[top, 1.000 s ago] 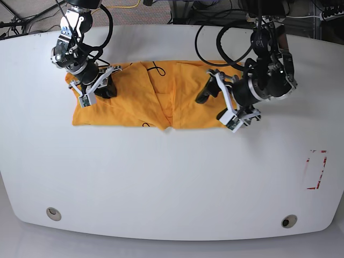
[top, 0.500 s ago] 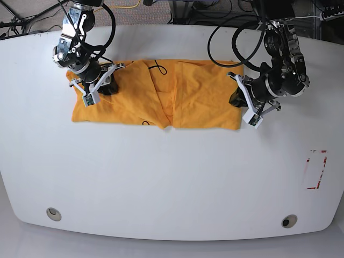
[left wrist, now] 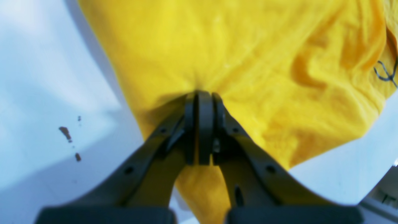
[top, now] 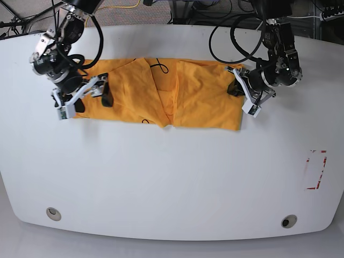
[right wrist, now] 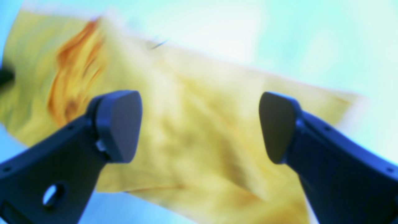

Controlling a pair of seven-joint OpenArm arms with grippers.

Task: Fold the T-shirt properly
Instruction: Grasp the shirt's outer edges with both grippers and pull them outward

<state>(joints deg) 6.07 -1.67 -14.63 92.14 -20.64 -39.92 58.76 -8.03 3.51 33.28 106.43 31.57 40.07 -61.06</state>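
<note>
The T-shirt (top: 161,97) lies spread across the upper middle of the base frame on the white desk (top: 172,183), a wide orange-yellow band with its flaps folded toward the centre and a small notch on its lower edge.

Over at the shirt's right edge, the left gripper (top: 235,87) has its jaws pressed together, and the left wrist view shows it plainly: the left gripper (left wrist: 200,102) pinches a pucker of yellow cloth, wrinkles fanning out from the bite. At the far right edge of that frame sits a thin black squiggle (left wrist: 385,72) on the fabric, too looped to read as any word. A few small brown specks (left wrist: 66,133) mark the desk at the left of that view.

At the shirt's left end, the right gripper (top: 91,95) has its jaws spread wide, one finger over the cloth, the other at its left edge. In the right wrist view the right gripper (right wrist: 199,124) frames blurred yellow fabric between its two dark pads, nothing held between them.

In the base view another black squiggle (top: 157,68) shows near the top edge of the shirt, and a smaller dark mark (top: 145,123) near the lower edge. No brand or lettering can be read anywhere on the shirt. A red-and-white dashed rectangle (top: 315,169) is marked on the desk at the right.
</note>
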